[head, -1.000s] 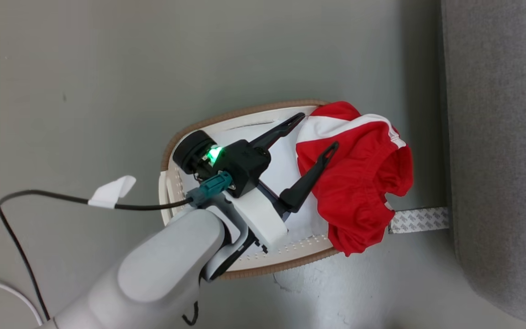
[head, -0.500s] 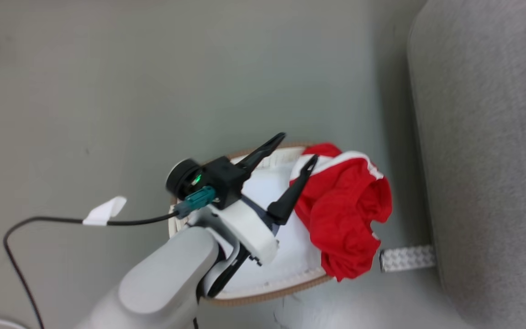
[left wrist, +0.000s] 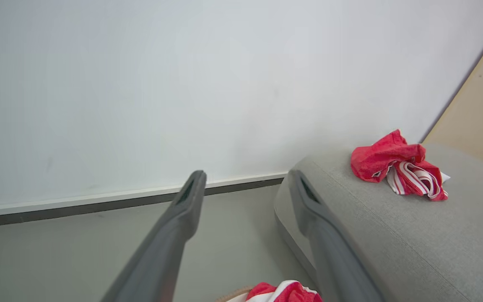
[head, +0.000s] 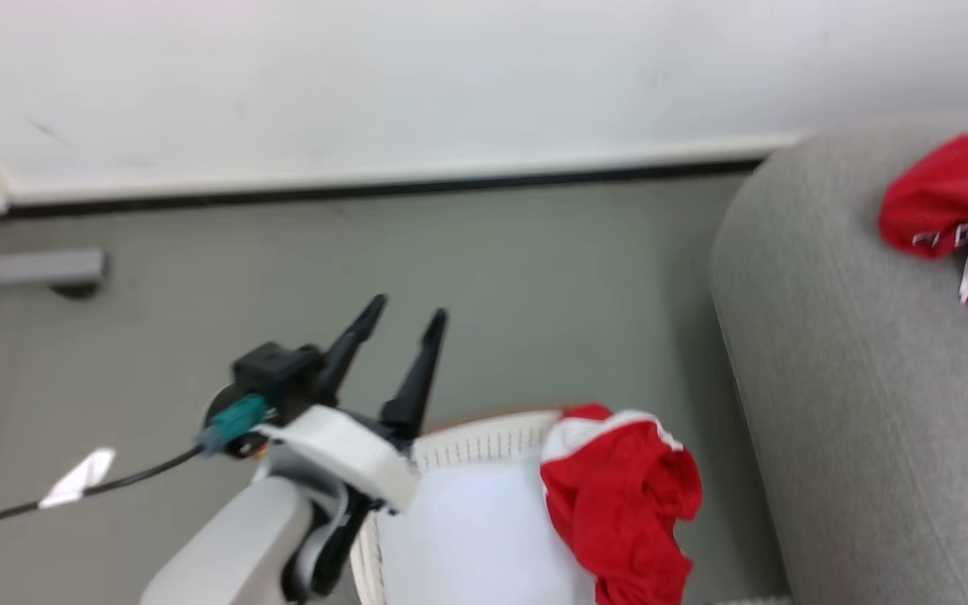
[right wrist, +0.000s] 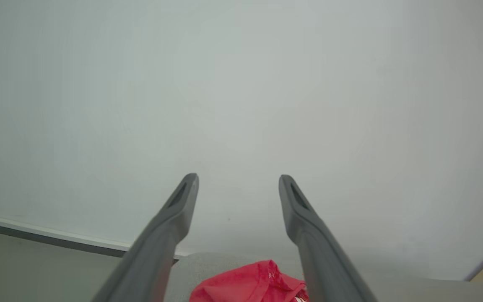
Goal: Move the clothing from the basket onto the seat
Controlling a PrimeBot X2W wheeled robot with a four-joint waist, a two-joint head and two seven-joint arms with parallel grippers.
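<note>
A red garment with white trim hangs over the right rim of the cream basket at the bottom of the head view; a sliver of that garment shows in the left wrist view. Another red garment with white stripes lies on the light-grey seat, also seen as a bundle and from the right wrist. My left gripper is open and empty, raised above the basket's left side, fingers pointing toward the wall. My right gripper is open and empty, above the seat.
A white wall with a dark skirting strip runs behind the grey floor. A black cable with a white tag trails off my left wrist. A pale flat pad lines the basket's inside. A beige panel stands beyond the seat.
The head camera has tilted up, bringing the wall and the garment on the seat into view. My left gripper has lifted out of the basket, empty, away from the red garment.
</note>
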